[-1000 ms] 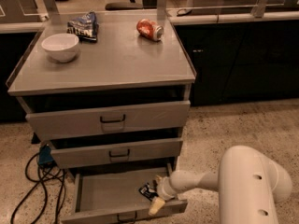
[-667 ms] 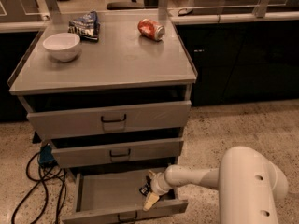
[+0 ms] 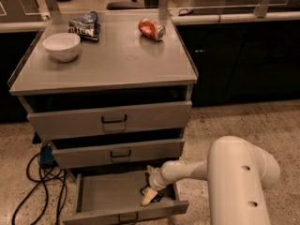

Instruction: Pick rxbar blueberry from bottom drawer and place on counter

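Gripper (image 3: pixel 149 198) sat low in the lower middle of the frame, inside the open bottom drawer (image 3: pixel 96 195). Over the last second it had slid a little leftward along the drawer's right side, ending directly over the rxbar blueberry (image 3: pixel 145 190). I judged this to be the final approach to the grasp, with the lift and the carry to the counter (image 3: pixel 117 64) at the frame's upper left both still ahead. The tool stood fully open, and it did not yet have hold of the bar. The bar lay flat on the drawer floor near the right wall. It showed only as a small dark sliver with pale flecks, mostly hidden under the tool.
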